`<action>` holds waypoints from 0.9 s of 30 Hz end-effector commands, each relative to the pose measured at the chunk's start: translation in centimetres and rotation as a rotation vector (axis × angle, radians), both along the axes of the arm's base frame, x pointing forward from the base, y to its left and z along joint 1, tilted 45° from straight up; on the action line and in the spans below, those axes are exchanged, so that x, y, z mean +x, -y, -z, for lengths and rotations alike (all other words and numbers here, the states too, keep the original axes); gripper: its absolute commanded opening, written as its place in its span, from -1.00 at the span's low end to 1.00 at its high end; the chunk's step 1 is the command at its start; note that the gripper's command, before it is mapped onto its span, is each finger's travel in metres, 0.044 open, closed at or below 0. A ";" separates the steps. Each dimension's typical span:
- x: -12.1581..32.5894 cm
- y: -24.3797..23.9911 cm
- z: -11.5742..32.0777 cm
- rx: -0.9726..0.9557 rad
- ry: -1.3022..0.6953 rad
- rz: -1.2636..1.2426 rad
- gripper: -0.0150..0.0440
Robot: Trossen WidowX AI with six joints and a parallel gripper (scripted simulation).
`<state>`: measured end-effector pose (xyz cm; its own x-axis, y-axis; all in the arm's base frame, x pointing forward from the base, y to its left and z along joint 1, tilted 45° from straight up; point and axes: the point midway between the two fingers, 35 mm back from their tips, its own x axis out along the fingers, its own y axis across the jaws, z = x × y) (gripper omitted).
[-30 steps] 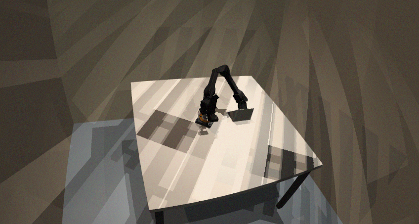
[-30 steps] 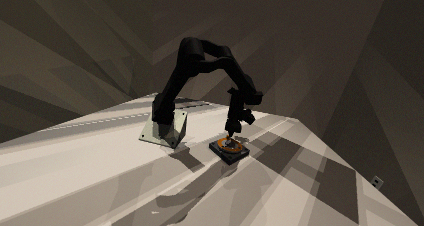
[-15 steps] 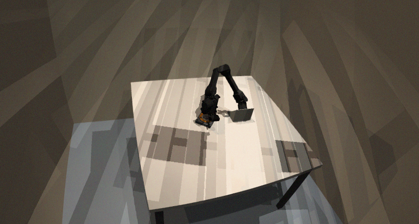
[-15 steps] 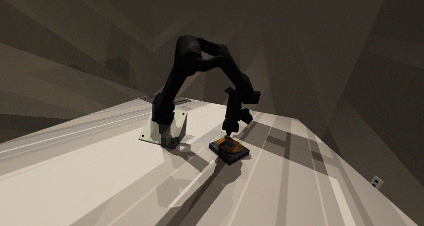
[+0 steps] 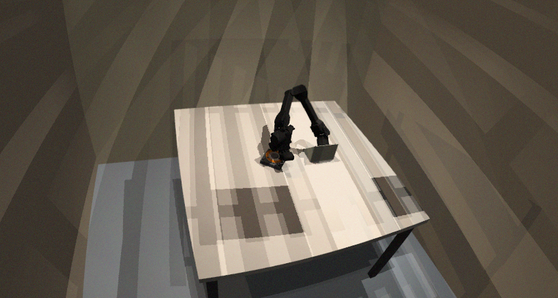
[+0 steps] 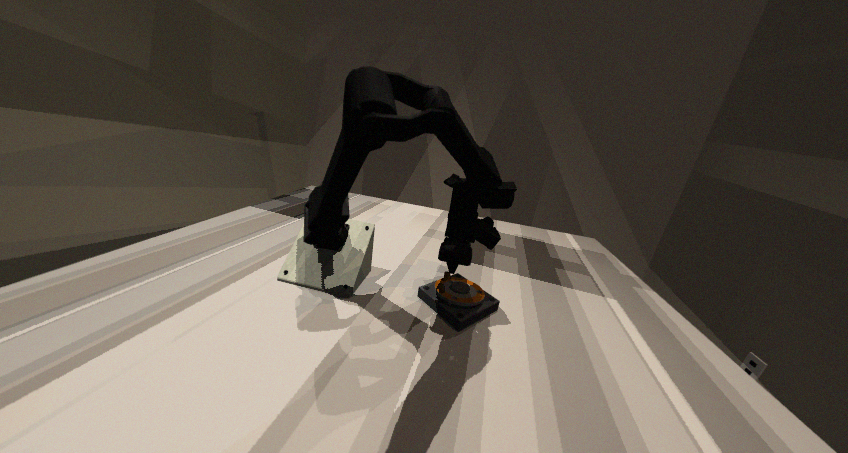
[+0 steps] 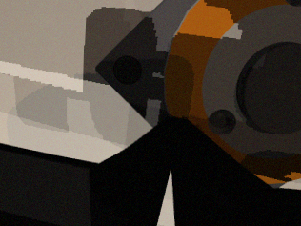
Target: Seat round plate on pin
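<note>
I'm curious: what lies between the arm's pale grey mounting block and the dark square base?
Only shadows on the striped table top, in exterior view.

Your top view hangs high and far off, looking steeply down on the whole table (image 5: 242, 218), with the arm (image 5: 299, 108) toward 12 o'clock. Your exterior view sits low near the tabletop, facing the arm's mount (image 6: 329, 262) and the plate (image 6: 460, 291). Your wrist view rides behind the gripper (image 7: 170, 129), very near the plate at 2 o'clock. All three share the plate.
</note>
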<state>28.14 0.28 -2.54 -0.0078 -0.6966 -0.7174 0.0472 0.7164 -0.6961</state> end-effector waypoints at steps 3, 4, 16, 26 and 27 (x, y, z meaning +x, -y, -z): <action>-1.0 0.4 0.0 -0.004 -0.014 0.005 -0.49; -1.1 0.4 0.0 -0.004 -0.014 0.005 -0.49; -1.9 1.0 -0.9 -0.005 -0.015 0.005 -0.49; -2.5 1.6 -1.6 -0.005 -0.016 0.005 -0.49; -2.6 1.6 -1.6 -0.005 -0.016 0.005 -0.49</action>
